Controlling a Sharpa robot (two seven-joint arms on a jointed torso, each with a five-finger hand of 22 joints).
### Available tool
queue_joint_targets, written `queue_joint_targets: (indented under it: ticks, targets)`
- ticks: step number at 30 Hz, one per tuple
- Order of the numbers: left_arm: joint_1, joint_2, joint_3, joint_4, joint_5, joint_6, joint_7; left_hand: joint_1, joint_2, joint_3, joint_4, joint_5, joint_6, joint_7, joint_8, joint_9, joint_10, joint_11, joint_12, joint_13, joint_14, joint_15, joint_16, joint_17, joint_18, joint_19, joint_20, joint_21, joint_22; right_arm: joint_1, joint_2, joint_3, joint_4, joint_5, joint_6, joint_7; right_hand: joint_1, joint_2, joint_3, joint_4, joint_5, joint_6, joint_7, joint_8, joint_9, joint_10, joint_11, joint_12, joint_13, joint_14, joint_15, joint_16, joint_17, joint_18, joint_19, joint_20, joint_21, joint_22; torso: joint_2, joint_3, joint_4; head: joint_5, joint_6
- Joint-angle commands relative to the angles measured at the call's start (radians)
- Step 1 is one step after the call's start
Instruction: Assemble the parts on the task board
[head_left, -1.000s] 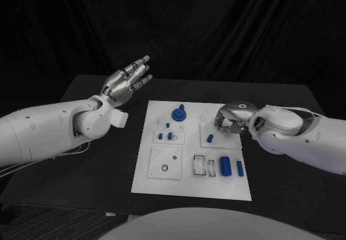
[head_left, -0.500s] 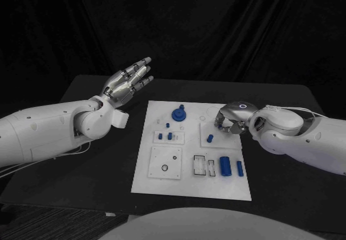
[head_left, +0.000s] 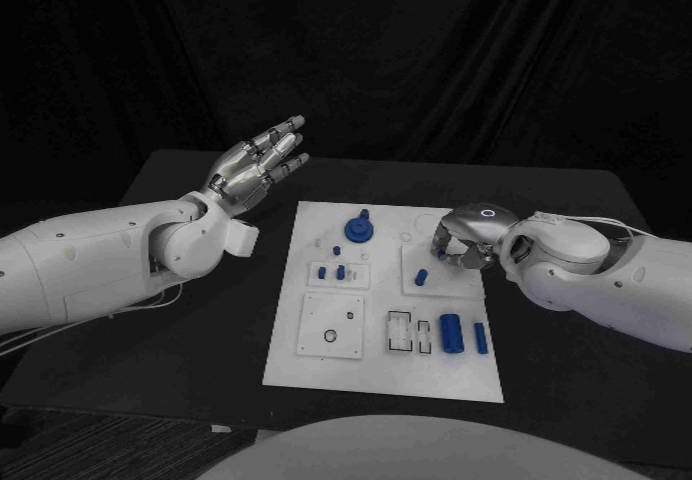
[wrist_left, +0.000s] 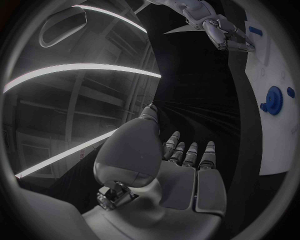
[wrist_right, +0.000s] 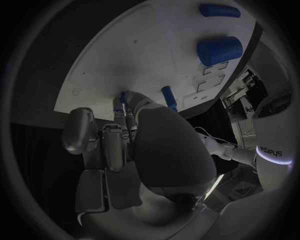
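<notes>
Now | left hand (head_left: 257, 162) raised, fingers spread, empty | right hand (head_left: 464, 243) curled over task board (head_left: 378, 360), grasp unclear

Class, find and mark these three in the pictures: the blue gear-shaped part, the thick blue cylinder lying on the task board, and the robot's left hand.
blue gear-shaped part (head_left: 358, 231), head view, on its round body.
thick blue cylinder (head_left: 451, 332), head view, mid-length on its side.
left hand (head_left: 257, 165), head view, on the open palm.

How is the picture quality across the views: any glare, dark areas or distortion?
Head view: dim, black surroundings, the white task board stands out clearly. Left wrist view: fisheye bending, bright light streaks behind the left hand. Right wrist view: the right hand is dark and shadowed, the board's edge curved.
</notes>
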Motion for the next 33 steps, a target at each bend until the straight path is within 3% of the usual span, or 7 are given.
queue_joint_targets:
  ticks: [1,11,20,27,33]
  targets:
    - [-0.002,0.003,0.001,0.001,0.005,0.013,0.008,0.013,0.001,-0.008,-0.001,0.007,0.007,0.0,0.005,0.002,0.0,0.008,-0.003,-0.001,0.001,0.009,-0.004,-0.001,0.01,0.001,0.006,0.004,0.002,0.006,-0.009,0.0,0.01,-0.003,-0.049,0.002,0.006,0.007,0.006,-0.004,-0.005,0.009,-0.001,0.006,0.002,0.025,-0.015,0.004,0.001,0.072,-0.009,0.006,0.151,-0.007,0.0,-0.005,0.011,0.16,0.0,-0.0013,0.0006,0.003,0.0]
    - [-0.002,0.007,0.001,0.001,0.005,0.013,0.0,0.029,0.012,-0.015,-0.006,0.022,0.016,0.004,0.007,0.003,0.0,0.012,-0.003,-0.001,0.001,0.02,-0.004,-0.001,0.01,0.005,0.015,0.006,0.011,0.065,-0.038,0.0,0.066,-0.003,-0.063,0.0,0.008,0.007,0.008,-0.008,-0.008,0.014,-0.003,0.007,0.003,0.031,-0.017,0.004,0.001,0.072,-0.011,0.007,0.152,-0.008,0.002,-0.006,0.017,0.161,0.001,-0.0014,0.0011,0.011,0.0]
    - [-0.002,0.012,0.001,-0.002,0.005,0.015,-0.005,0.035,0.019,-0.018,-0.008,0.027,0.027,0.011,0.009,0.004,0.0,0.02,-0.003,-0.001,0.001,0.023,-0.004,-0.001,0.01,0.006,0.019,0.007,0.012,0.121,-0.07,0.0,0.166,-0.002,-0.05,-0.011,0.006,0.006,0.008,-0.007,-0.006,0.013,-0.002,0.006,0.002,0.031,-0.016,0.002,0.001,0.072,-0.011,0.008,0.153,-0.009,0.004,-0.007,0.023,0.163,0.0,-0.0013,-0.0014,0.025,0.0]
    - [-0.002,0.02,0.001,-0.009,0.005,0.015,-0.005,0.036,0.024,-0.021,-0.006,0.027,0.027,0.014,0.009,0.004,0.0,0.023,-0.003,-0.001,0.001,0.019,-0.004,-0.001,0.009,0.004,0.018,0.005,0.004,0.127,-0.031,0.0,0.235,-0.002,-0.041,-0.007,0.008,0.004,0.011,-0.012,0.004,0.014,-0.003,0.004,0.002,0.037,-0.018,0.0,0.001,0.073,-0.012,0.01,0.156,-0.011,0.005,-0.009,0.03,0.165,0.001,-0.0003,-0.0024,0.026,0.0]
    - [-0.002,0.029,0.001,-0.014,0.005,0.013,-0.004,0.036,0.028,-0.025,-0.005,0.027,0.026,0.016,0.009,0.004,0.0,0.025,-0.003,-0.001,0.001,0.015,-0.004,-0.001,0.009,0.002,0.014,0.003,-0.002,0.099,0.047,0.0,0.245,-0.002,-0.029,0.003,0.01,0.003,0.014,-0.016,0.009,0.013,-0.003,0.002,0.001,0.037,-0.018,-0.002,0.0,0.073,-0.013,0.01,0.157,-0.011,0.005,-0.01,0.031,0.165,-0.005,-0.0021,-0.0019,0.036,0.0]
